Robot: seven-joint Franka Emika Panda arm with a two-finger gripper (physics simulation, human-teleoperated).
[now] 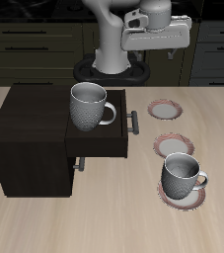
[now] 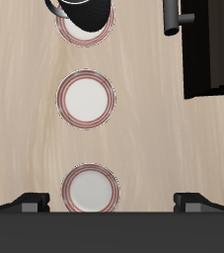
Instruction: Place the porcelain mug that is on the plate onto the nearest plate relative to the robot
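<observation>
Nothing of the task looks done yet. Nearest the table's front edge, the porcelain mug [image 1: 183,178] stands upright on the plate [image 1: 182,197] that lies farthest from the robot, so it has not been lifted at all. It is a grey-white speckled mug with a glossy, rounded body, a light grey inside and a loop handle; its body covers most of the small saucer, leaving only the reddish-brown rim showing around its foot.

A little farther back lies a second plate [image 1: 174,147], bare, with a white centre and the same patterned rim. Farther still, closest to the robot's base, is the target plate [image 1: 165,110], also bare; that is where the mug has to end up, judging by the task. The three plates lie in a row running from front to back, each apart from the next.

Beside the row stands a dark cabinet [image 1: 30,138] with an open drawer [image 1: 102,144], and a second, look-alike mug [image 1: 89,107] stands in the drawer; that one is not the mug to move.

At the far side the gripper [image 1: 155,38] hangs high above the table, well apart from the mug. In the wrist view its fingers [image 2: 31,204] are spread wide with nothing between them. Reaching, grasping, carrying and setting down all remain.
</observation>
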